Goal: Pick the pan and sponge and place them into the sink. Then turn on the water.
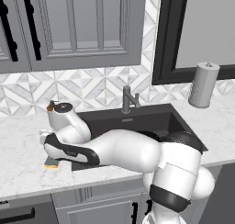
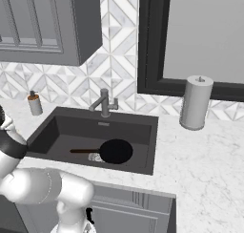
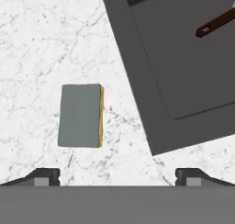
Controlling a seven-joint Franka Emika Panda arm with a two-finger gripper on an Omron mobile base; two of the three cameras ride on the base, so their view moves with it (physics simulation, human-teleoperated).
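Sponge lying flat on the white marble counter, grey-green side up, a thin yellow edge showing along one long side. Sits just beside the near-left corner of the dark sink, apart from its rim. Probably light, soft and squashy, likely to give under pressure rather than slip; best pinched across the narrow width, near the middle, with the fingers closing on the two long sides. No risk of breakage, though a shallow hold could let it bend out.

Gripper hovering above the counter, fingertips spread wide, empty, with the sponge ahead of the gap and off toward one fingertip, so some sideways shift looks needed before lowering.

Pan already resting on the sink floor, brown handle pointing left, partly over the drain. Faucet at the back rim, no stream visible. Soap bottle left of the sink, paper towel roll to the right.
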